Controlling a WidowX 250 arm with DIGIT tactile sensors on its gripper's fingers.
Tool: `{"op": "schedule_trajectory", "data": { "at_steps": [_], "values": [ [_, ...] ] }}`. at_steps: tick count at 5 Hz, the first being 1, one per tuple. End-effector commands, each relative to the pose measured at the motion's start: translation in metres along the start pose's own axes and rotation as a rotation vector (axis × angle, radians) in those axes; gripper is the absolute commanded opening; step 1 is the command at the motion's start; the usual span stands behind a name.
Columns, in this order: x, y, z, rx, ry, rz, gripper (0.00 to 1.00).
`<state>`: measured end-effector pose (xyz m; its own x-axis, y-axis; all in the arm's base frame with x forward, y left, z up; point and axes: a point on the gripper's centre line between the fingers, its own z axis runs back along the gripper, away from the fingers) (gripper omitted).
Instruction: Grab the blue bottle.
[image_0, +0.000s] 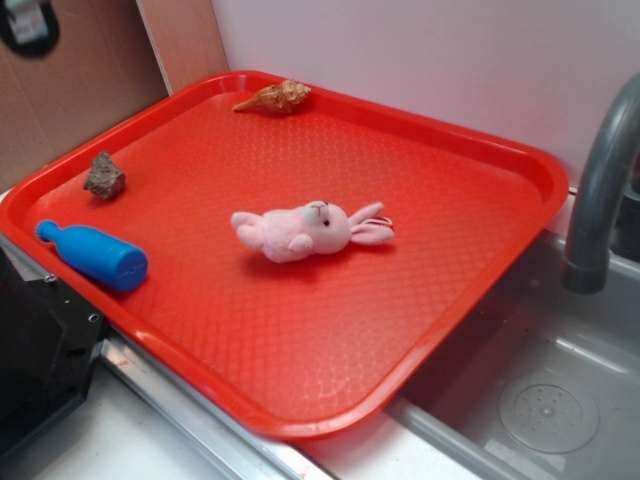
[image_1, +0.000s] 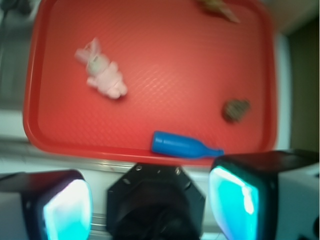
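Exterior view: red tray (image_0: 480, 150) set beside a grey sink (image_0: 545, 400), grey faucet (image_0: 600, 190) at right. Blue bottle (image_0: 92, 255) lies on its side near the tray's left rim, neck pointing toward the left edge. Small brown rock (image_0: 104, 177) just beyond it, apart. Pink plush rabbit (image_0: 308, 230) lies near the tray's middle, ears toward the faucet. Tan seashell (image_0: 274, 97) at the far rim, by the wall. A black block shows at the lower left corner; the tool itself cannot be made out here.

Wrist view, somewhat blurred: tool (image_1: 150, 205) seen from above the tray's near rim, its two fingers (image_1: 67, 210) spread wide with nothing between them, pads glowing cyan. This view alone shows the tool's state. Blue bottle (image_1: 182, 146) lies on the tray (image_1: 150, 65) just inside the rim, directly ahead of the gap between the fingers, not touching them. Rock (image_1: 236, 110), rabbit (image_1: 102, 75), and shell (image_1: 217, 7) lie farther off.
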<state>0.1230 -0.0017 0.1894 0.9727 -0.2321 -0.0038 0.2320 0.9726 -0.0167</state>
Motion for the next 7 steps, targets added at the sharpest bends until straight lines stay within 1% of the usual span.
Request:
{"op": "schedule_trajectory", "data": {
  "at_steps": [1,2,3,4,5,6,7],
  "values": [
    [0.005,0.014,-0.050,0.024,-0.021,-0.378,1.00],
    [0.000,0.020,-0.083,0.032,0.005,-0.513,1.00],
    [-0.002,0.025,-0.101,0.055,0.024,-0.586,1.00],
    [0.001,0.030,-0.126,0.012,0.054,-0.612,1.00],
    [0.003,0.031,-0.146,0.000,0.125,-0.635,1.00],
    [0.004,0.032,-0.160,-0.005,0.142,-0.683,1.00],
    [0.005,0.030,-0.162,-0.008,0.158,-0.699,1.00]
  ]
}}
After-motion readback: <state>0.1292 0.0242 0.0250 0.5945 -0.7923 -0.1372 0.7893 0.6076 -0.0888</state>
